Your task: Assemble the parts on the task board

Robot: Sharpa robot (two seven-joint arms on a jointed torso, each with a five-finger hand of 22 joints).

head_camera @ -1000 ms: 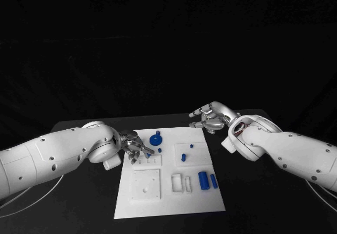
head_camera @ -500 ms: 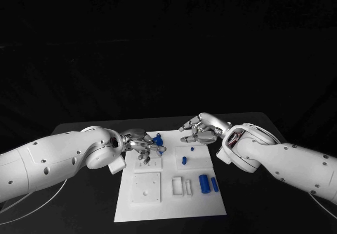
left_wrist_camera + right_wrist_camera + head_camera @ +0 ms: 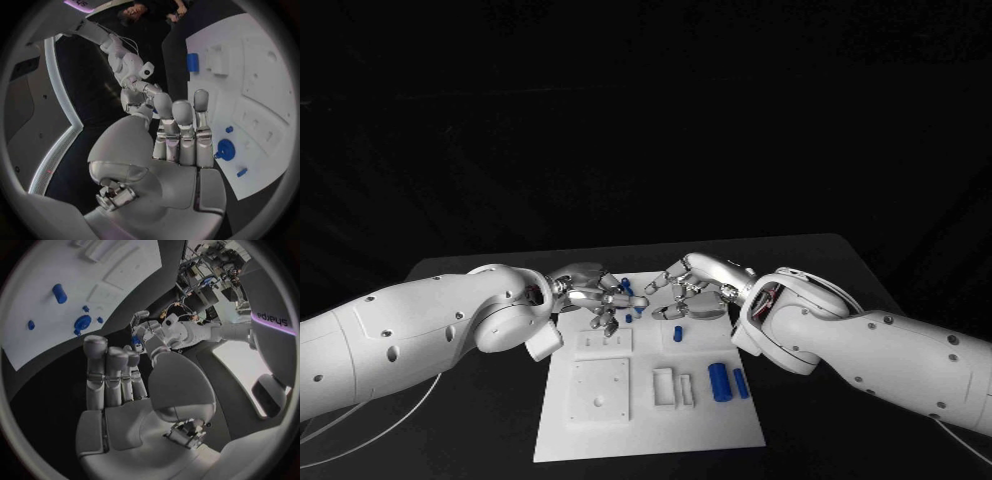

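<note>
I see the white board (image 3: 651, 400) lying flat in the middle of the black table (image 3: 473, 265), its long side running away from me. On its near half sit a square white plate (image 3: 602, 384) with small holes, two narrow white slots (image 3: 674, 384) beside it, and two blue cylinders (image 3: 720, 380) lying side by side toward the right edge. Further back a small blue peg (image 3: 678, 333) lies near the middle of the board, and another white plate (image 3: 603, 341) sits just in front of my left hand.

Both hands meet over the far end of the board. My left hand (image 3: 596, 297) comes in from the left with its fingers bent downward above the far left part of the board; a blue part (image 3: 626, 287) shows just beside its fingertips, but from the head camera I cannot tell whether the hand is gripping it or only hovering next to it. In the left wrist camera that hand (image 3: 178, 145) has its fingers stretched out straight and close together, a small blue part held between thumb and finger, with a round blue knob (image 3: 225, 149) and two small blue bits on the board nearby.

My right hand (image 3: 692, 290) reaches in from the right, fingers curled down over the far middle of the board. The right wrist camera shows the fingers (image 3: 112, 375) extended side by side and holding nothing, well above the board (image 3: 81, 295), where the round blue knob (image 3: 82, 322) and a blue cylinder (image 3: 59, 293) lie.
</note>
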